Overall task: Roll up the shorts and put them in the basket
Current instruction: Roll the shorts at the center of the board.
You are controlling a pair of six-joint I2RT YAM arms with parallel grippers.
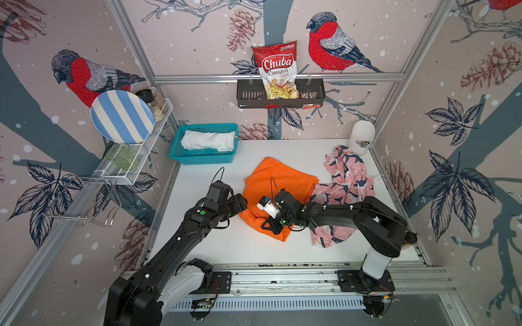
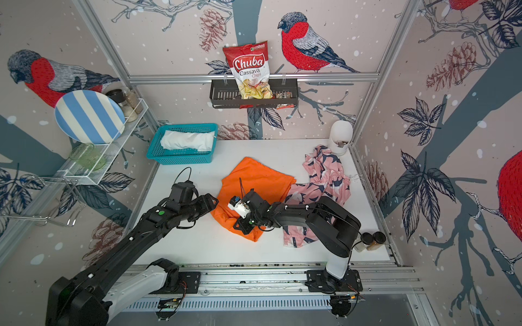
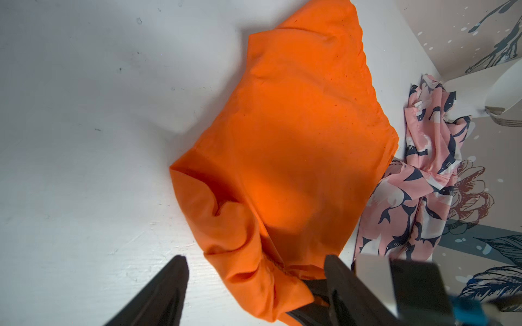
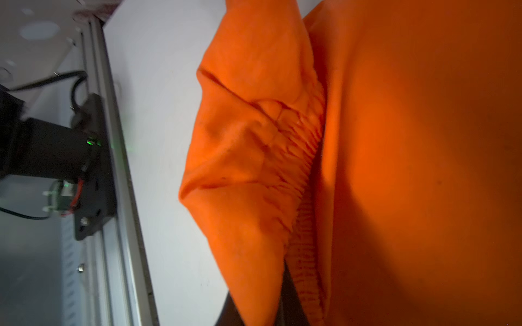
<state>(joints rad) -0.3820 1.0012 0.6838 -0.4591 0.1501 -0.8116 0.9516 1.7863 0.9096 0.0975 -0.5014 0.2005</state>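
I read the orange shorts [image 3: 296,141] as thin woven cloth: matt, faintly speckled, with a puckered elastic band in the right wrist view. The pink shorts [image 1: 347,180] look like softer, drapier printed cloth. The tabletop [image 3: 84,113] is white, matt, scuffed and scratched; material unclear to me. The basket [image 1: 203,159] is teal moulded plastic lattice with a slight sheen, and the white shorts [image 1: 207,140] in it are plain matt cloth. The chips bag [image 1: 276,67] is glossy crinkled film. The frame rail [image 1: 197,78] is brushed aluminium.

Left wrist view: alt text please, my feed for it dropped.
Orange shorts lie on the white table, a bunched edge sitting between the black fingers of the open left pincer. Pink patterned shorts lie crumpled alongside, touching them.
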